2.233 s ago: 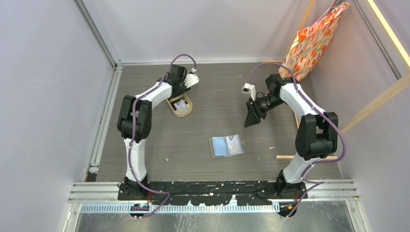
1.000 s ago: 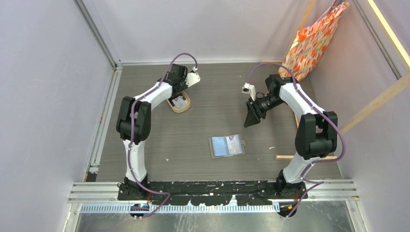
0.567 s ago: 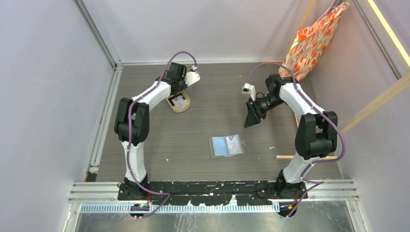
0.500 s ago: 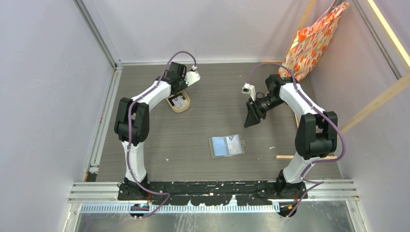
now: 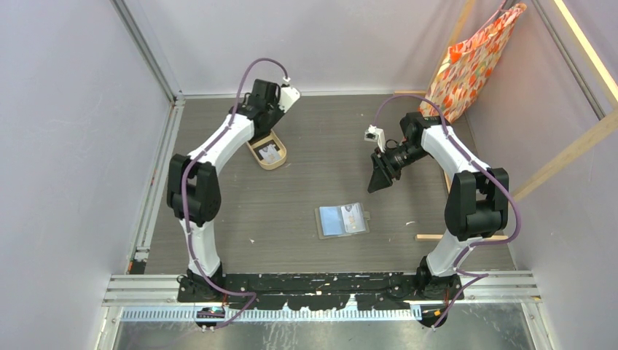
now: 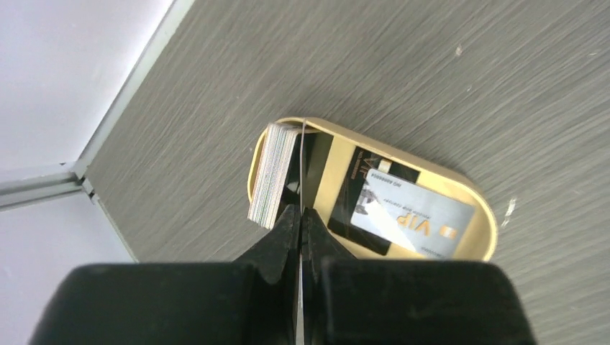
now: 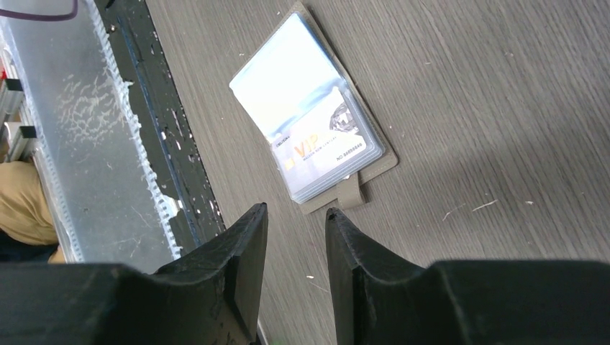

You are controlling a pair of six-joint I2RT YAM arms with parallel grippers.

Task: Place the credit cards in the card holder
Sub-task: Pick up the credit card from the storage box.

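A tan oval tray [image 5: 256,151] [image 6: 475,208] at the back left holds credit cards: a stack standing on edge [image 6: 273,176] and a silver VIP card [image 6: 421,215] lying on a black card [image 6: 352,215]. Above the tray's end, my left gripper [image 5: 260,122] [image 6: 301,212] is shut on one thin pale credit card [image 6: 304,151], seen edge-on. The card holder [image 5: 342,219] [image 7: 309,118] lies open in the middle of the table, with one VIP card in its clear sleeve. My right gripper [image 5: 378,182] [image 7: 296,210] hovers open and empty, behind and to the right of the holder.
An orange patterned bag [image 5: 474,62] hangs at the back right corner. A thin wooden strip [image 5: 437,236] lies on the table by the right arm's base. Walls close in on both sides, and a metal rail [image 5: 328,288] runs along the near edge.
My left gripper closed on a card in the tray and has risen with it, the arm stretching up and back. The right arm and the card holder have not moved.
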